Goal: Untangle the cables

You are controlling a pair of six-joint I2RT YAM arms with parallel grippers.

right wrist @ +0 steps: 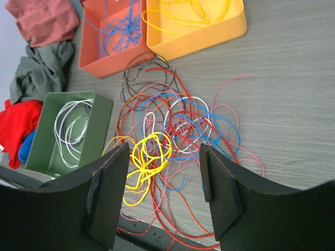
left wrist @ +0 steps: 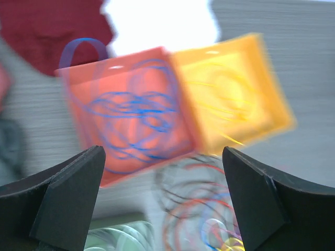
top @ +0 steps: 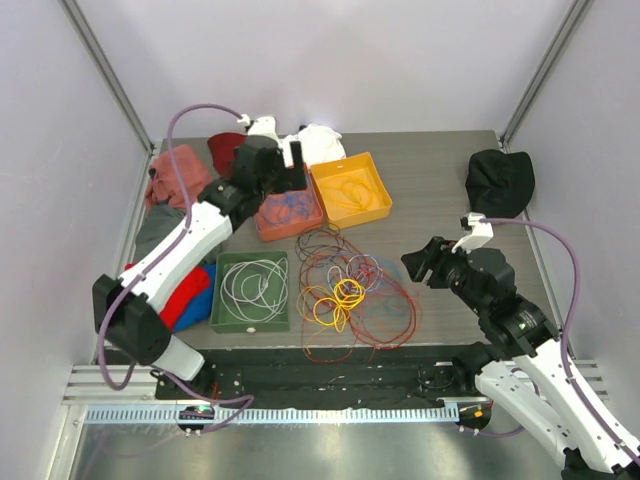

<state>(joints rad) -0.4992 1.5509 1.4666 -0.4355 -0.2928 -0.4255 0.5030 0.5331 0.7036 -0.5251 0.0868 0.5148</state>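
Over the worktop's (top: 430,190) back-left quarter the left pincer (left wrist: 162,157) hangs with jaws spread wide and nothing between them, above the red tray (left wrist: 86,130). Its own view is smeared, so fine detail there is hard to read. Toward the right edge the right pincer (right wrist: 165,151) stands partly open and empty, just right of the cables (top: 350,290). Bare worktop lies open behind it as far as a black cap (top: 500,180) in the back-right corner. Clothes (top: 175,185) crowd the left edge, partly hidden by the left arm. The cables lie mid-worktop near the front edge, a loose tangle of red, yellow, blue, white and brown loops. Blue strands sit in the red tray, yellow in the yellow tray (right wrist: 199,36), white in the green tray (right wrist: 102,130).
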